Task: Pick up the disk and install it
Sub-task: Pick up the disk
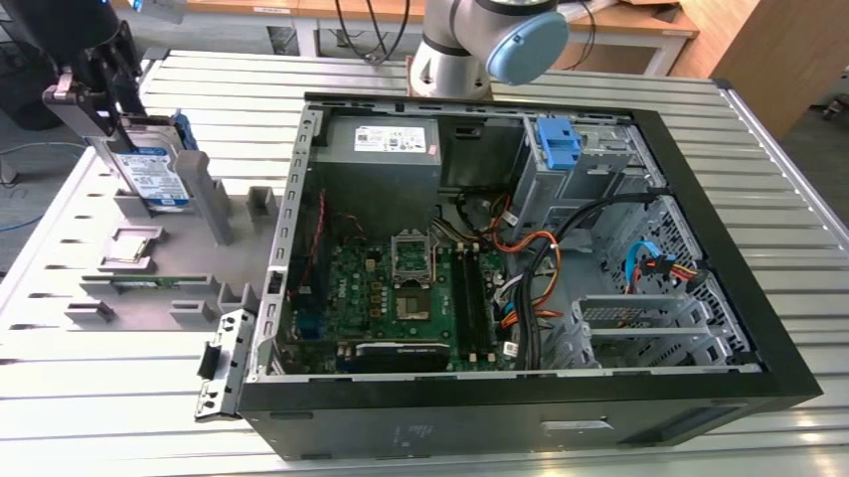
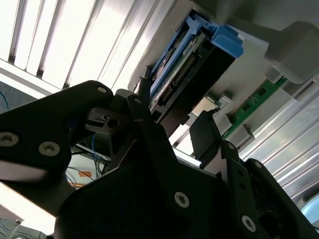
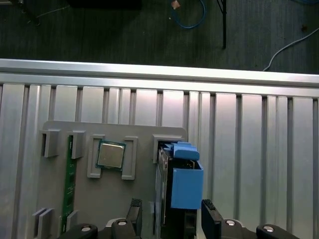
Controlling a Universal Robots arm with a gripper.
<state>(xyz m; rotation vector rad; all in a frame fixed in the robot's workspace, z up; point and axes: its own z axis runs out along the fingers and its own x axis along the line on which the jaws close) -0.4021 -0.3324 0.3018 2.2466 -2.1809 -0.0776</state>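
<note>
A workshop-like robotics lab: an opened computer case on a slatted aluminium bench, wooden desks behind.

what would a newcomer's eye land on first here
The open computer case with its green motherboard takes up the middle of the exterior view. At that view's left, the disk in its blue bracket stands upright in a grey holder, with the tool close over it.

Exterior view: bright, even overhead light; computer case interior shadowed. Second wrist view: table slats glare white (blown out); gripper nearly black silhouette.
</note>
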